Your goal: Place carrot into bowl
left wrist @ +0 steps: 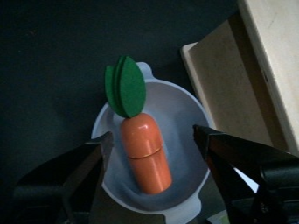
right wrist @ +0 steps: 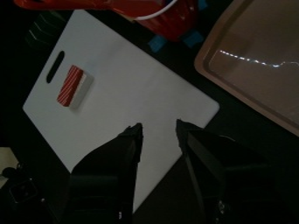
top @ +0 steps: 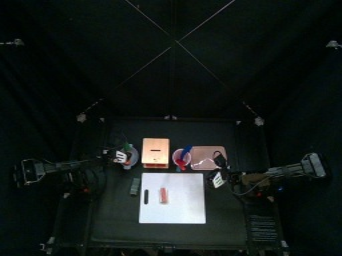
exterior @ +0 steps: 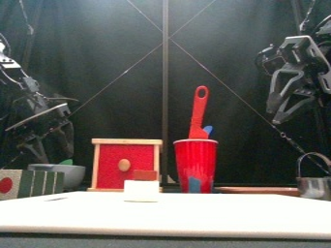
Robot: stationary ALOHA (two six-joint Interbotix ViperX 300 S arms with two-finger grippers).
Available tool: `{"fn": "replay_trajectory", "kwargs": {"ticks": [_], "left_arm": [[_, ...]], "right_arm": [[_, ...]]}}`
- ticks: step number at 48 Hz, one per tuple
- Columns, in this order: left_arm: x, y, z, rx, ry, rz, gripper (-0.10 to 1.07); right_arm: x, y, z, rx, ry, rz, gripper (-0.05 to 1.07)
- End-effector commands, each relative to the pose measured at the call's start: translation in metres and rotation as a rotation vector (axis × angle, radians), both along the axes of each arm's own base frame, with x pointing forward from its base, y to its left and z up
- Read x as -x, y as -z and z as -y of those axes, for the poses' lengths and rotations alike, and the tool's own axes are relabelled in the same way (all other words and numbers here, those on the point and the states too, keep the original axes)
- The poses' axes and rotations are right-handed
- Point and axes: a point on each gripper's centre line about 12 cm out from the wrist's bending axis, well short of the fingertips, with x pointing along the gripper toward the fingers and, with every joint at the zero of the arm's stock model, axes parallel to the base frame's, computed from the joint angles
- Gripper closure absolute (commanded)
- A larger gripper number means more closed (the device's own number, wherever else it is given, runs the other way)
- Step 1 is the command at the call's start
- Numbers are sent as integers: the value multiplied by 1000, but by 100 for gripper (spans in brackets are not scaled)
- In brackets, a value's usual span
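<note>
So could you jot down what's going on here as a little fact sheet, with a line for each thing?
carrot: the carrot lies inside the bowl, green leaves toward the rim
left hand: the left hand is open, jaws either side of the carrot, not gripping it
right hand: the right hand is open, holding nothing, over the white board
white board: a small red striped piece lies on it
task state: carrot already in the bowl

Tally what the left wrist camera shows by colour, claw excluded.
Orange with green leaves: 1, the carrot
Pale grey-blue: 1, the bowl holding it
Tan: 1, the wooden box beside the bowl
Total: 3
</note>
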Motion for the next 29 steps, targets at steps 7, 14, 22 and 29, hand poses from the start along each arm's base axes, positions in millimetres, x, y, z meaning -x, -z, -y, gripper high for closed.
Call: {"fn": "replay_trajectory", "kwargs": {"ticks": [7,14,22,29], "left_arm": [[-34,-50,15,-218,299,117,-5],[-52,-77,45,-316,560,259,-5],[-60,-91,66,-308,703,399,-5],[-61,-91,68,-317,728,405,-5]], "right_arm": [[-13,-21,-9,-8,-69,106,28],[-23,-33,-19,-14,-116,148,28],[-39,-42,-23,-24,-106,134,28],[-51,-44,-32,-19,-114,96,28]]}}
